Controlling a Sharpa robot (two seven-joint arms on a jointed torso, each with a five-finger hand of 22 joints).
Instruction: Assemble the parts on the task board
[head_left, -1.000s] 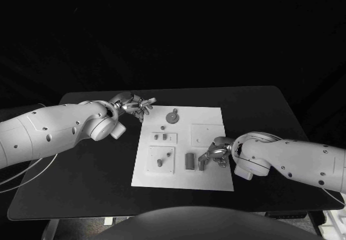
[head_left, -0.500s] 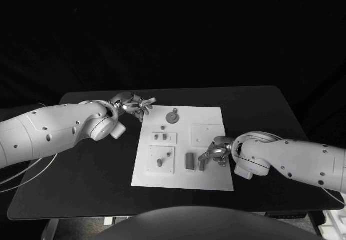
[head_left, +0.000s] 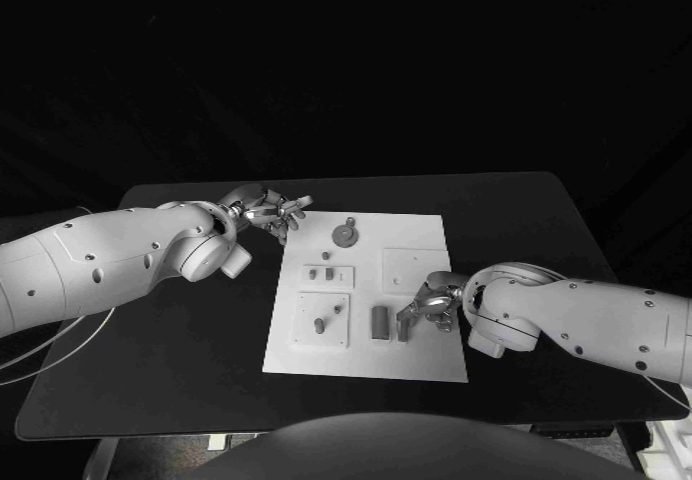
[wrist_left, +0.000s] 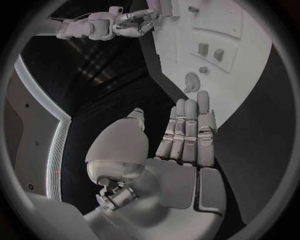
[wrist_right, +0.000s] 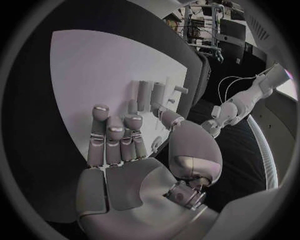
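Observation:
The white task board lies in the middle of the black table. Two upright grey blocks stand near its front; they also appear in the right wrist view. My right hand hovers over the board with its fingers curled and fingertips right beside the nearer block, gripping nothing. My left hand floats off the board's far left corner, fingers straight, thumb apart, empty. A round grey part sits at the board's far end.
Two small pieces sit in a raised oblong plate, and short pegs stand in another plate nearer the front left. Black table stretches around the board on both sides.
My right hand has shifted very slightly beside the blocks. The left hand and the parts stay where they were.

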